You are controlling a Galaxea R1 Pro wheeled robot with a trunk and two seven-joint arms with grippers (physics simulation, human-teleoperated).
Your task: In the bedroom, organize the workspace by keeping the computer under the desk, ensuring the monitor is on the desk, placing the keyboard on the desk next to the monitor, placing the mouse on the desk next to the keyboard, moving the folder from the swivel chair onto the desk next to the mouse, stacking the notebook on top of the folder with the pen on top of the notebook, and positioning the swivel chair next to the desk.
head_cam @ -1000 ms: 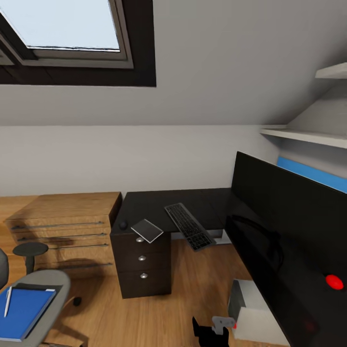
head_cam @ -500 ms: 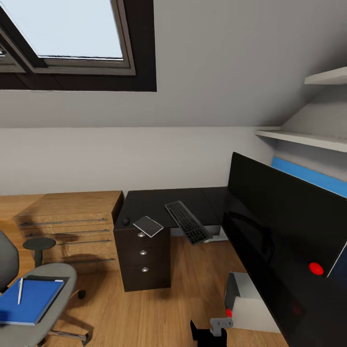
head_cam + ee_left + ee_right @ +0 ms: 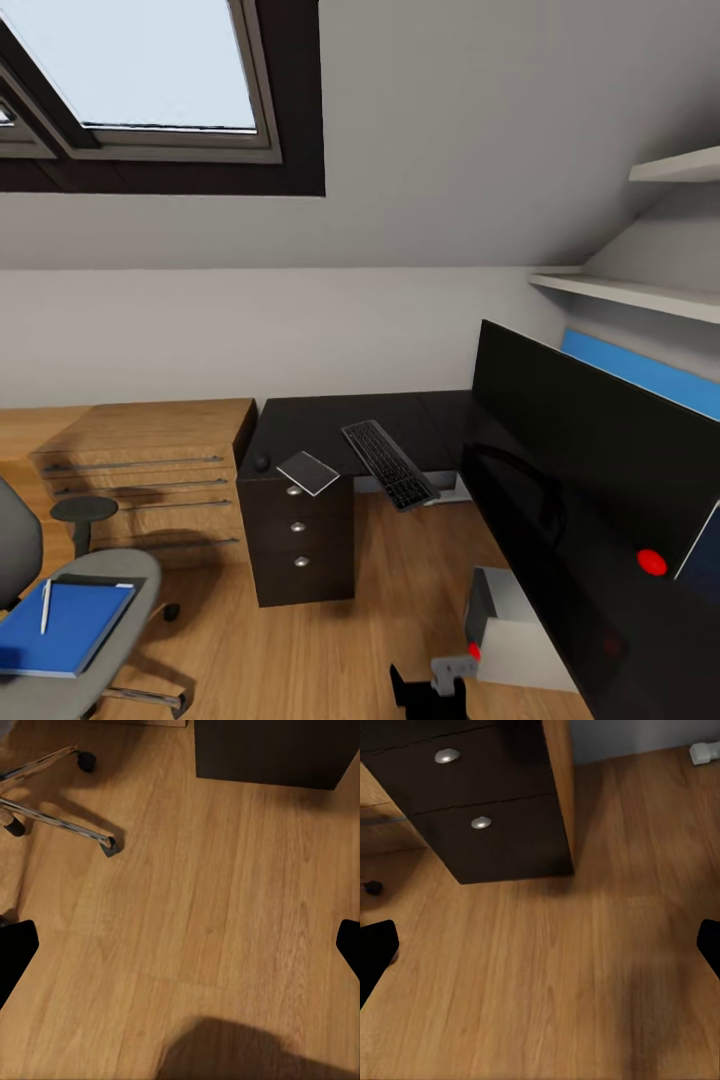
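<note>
The black-topped desk (image 3: 320, 420) runs from its three-drawer unit (image 3: 300, 540) round to the right. On it, the wide black monitor (image 3: 590, 450) stands at the right. The keyboard (image 3: 390, 463) lies slanted, one end past the desk edge. The mouse (image 3: 262, 462) and the grey notebook (image 3: 308, 472) rest above the drawers. The blue folder (image 3: 65, 625) lies on the swivel chair (image 3: 100, 575) seat at lower left, the pen (image 3: 45, 605) on top of it. The pale computer (image 3: 515, 630) stands on the floor under the desk. My left gripper (image 3: 180, 949) and right gripper (image 3: 540, 949) hang open over bare floor.
A low light-wood cabinet (image 3: 150, 460) stands left of the desk, the swivel chair's armrest (image 3: 83, 510) before it. The chair's chrome base (image 3: 60, 817) and the drawer unit (image 3: 472, 795) lie ahead of the wrists. Wall shelves (image 3: 640, 290) hang at right. Wood floor (image 3: 400, 600) lies between chair and desk.
The whole picture has shifted, so the camera has moved: more of the chair and folder shows at lower left. The things themselves have not moved.
</note>
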